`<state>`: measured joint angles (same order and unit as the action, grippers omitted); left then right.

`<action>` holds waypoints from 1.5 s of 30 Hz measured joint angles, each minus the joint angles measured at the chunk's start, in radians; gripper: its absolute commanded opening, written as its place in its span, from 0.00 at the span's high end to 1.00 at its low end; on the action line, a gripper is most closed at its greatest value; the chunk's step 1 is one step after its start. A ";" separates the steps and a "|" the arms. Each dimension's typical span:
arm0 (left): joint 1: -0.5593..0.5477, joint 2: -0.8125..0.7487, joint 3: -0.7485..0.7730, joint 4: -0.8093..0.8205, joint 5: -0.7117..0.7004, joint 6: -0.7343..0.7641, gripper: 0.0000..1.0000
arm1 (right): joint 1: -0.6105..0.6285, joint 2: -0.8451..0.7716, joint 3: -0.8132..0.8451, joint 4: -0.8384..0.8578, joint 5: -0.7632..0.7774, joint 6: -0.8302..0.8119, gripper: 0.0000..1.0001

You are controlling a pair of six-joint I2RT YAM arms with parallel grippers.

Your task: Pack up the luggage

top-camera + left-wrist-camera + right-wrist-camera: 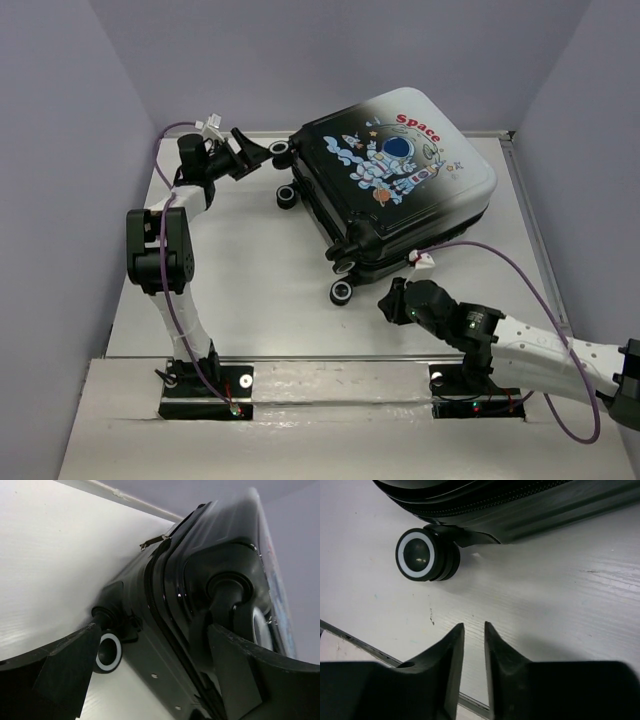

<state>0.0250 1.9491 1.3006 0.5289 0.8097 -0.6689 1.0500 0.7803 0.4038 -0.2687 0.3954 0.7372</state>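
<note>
The luggage [400,180] lies flat and closed at the back right of the table, astronaut print up, wheels toward the left. My left gripper [268,152] is open at the suitcase's far wheel end. In the left wrist view the left gripper [152,630] has its fingers spread either side of the black shell [200,570], with one wheel [107,652] by the left finger and nothing held. My right gripper [385,300] hangs just to the right of the near wheel [341,292]. In the right wrist view the right gripper [474,626] is empty, its fingers nearly together, below that wheel [422,554].
A zipper pull [152,541] sticks out from the suitcase seam. The right arm's purple cable [500,250] arcs near the suitcase's front corner. A metal rail [330,357] runs along the table's near edge, and walls close in the back and sides.
</note>
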 measured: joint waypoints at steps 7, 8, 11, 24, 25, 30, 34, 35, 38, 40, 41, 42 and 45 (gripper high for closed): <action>0.039 -0.002 -0.074 0.158 0.040 -0.271 0.01 | 0.000 0.027 0.007 -0.020 -0.003 0.001 0.51; 0.043 -0.002 -0.096 0.199 0.044 -0.318 0.01 | 0.000 0.027 0.007 -0.023 -0.004 0.001 0.48; 0.049 -0.002 -0.130 0.262 0.056 -0.402 0.01 | 0.000 0.024 0.007 -0.024 -0.004 0.002 0.41; 0.035 -0.030 -0.178 0.496 0.169 -0.468 0.01 | 0.000 -0.001 0.007 -0.037 -0.004 0.000 0.36; 0.030 -0.030 -0.168 0.499 0.175 -0.462 0.01 | 0.000 -0.001 0.007 -0.037 -0.004 0.000 0.36; 0.008 -0.030 -0.065 0.394 0.184 -0.372 0.01 | -0.002 -0.001 0.007 -0.038 -0.004 0.000 0.34; -0.019 -0.029 0.009 0.328 0.185 -0.310 0.01 | -0.002 -0.002 0.007 -0.038 -0.004 0.000 0.31; -0.025 -0.029 0.018 0.315 0.183 -0.298 0.01 | -0.002 -0.002 0.007 -0.038 -0.004 0.000 0.30; -0.049 -0.027 0.055 0.254 0.172 -0.236 0.01 | -0.002 -0.002 0.007 -0.038 -0.004 0.000 0.29; -0.060 -0.025 0.101 0.158 0.143 -0.164 0.01 | -0.002 -0.002 0.007 -0.038 -0.004 0.000 0.29; -0.069 -0.022 0.123 0.095 0.121 -0.111 0.01 | -0.002 -0.002 0.007 -0.038 -0.004 0.000 0.29; -0.078 -0.019 0.148 0.034 0.094 -0.061 0.01 | -0.002 -0.002 0.007 -0.038 -0.004 0.000 0.29; -0.104 -0.018 0.198 -0.133 -0.020 0.104 0.01 | -0.002 -0.002 0.007 -0.038 -0.004 0.000 0.28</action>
<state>-0.0788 1.9316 1.4990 0.3962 0.7898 -0.5648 1.0481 0.7784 0.4107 -0.3065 0.3916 0.7376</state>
